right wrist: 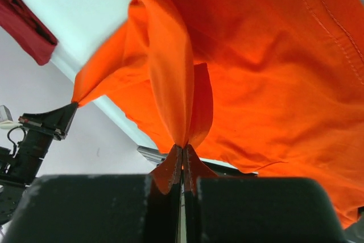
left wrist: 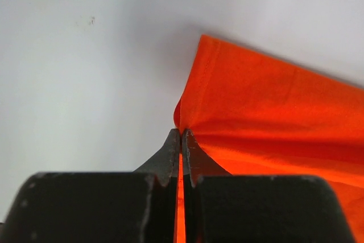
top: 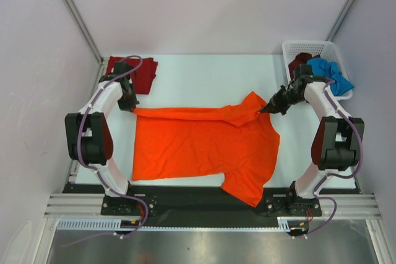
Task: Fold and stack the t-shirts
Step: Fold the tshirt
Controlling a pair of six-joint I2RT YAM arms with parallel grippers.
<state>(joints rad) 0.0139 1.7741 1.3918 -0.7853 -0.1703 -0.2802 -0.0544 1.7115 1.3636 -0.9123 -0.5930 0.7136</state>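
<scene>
Across the middle of the top view the orange shirt (top: pixel 204 143) lies spread on the table (top: pixel 204 78), its upper edge pinched by left gripper (top: pixel 132 108) and right gripper (top: pixel 270 108), both clamped on cloth: mid-fold, likely needing both to draw that edge evenly down-frame.

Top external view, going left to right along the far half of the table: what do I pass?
folded dark red shirt → left pincer → orange t-shirt → right pincer → dark maroon t-shirt → blue t-shirt, the last two lying in the white basket.
</scene>
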